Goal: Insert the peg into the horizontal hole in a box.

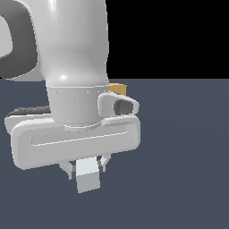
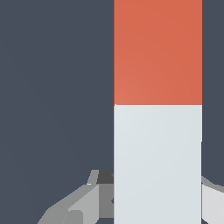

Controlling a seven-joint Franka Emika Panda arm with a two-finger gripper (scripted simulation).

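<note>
I see the gripper (image 1: pixel 86 167) clamped on the white half of the peg (image 2: pixel 157 109), one finger (image 2: pixel 83 201) against each side; the white end pokes out below the hand in the exterior view. The box (image 1: pixel 117 88) sits farther back, mostly hidden behind the arm, only a tan corner showing.

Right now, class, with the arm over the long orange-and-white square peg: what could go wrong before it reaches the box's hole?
1. The gripper sits on the long orange-and-white square peg at its white half, so the long orange end could sag or swing.
2. The small tan box is mostly hidden behind the arm; its hole isn't visible, so alignment can't be checked.
</note>
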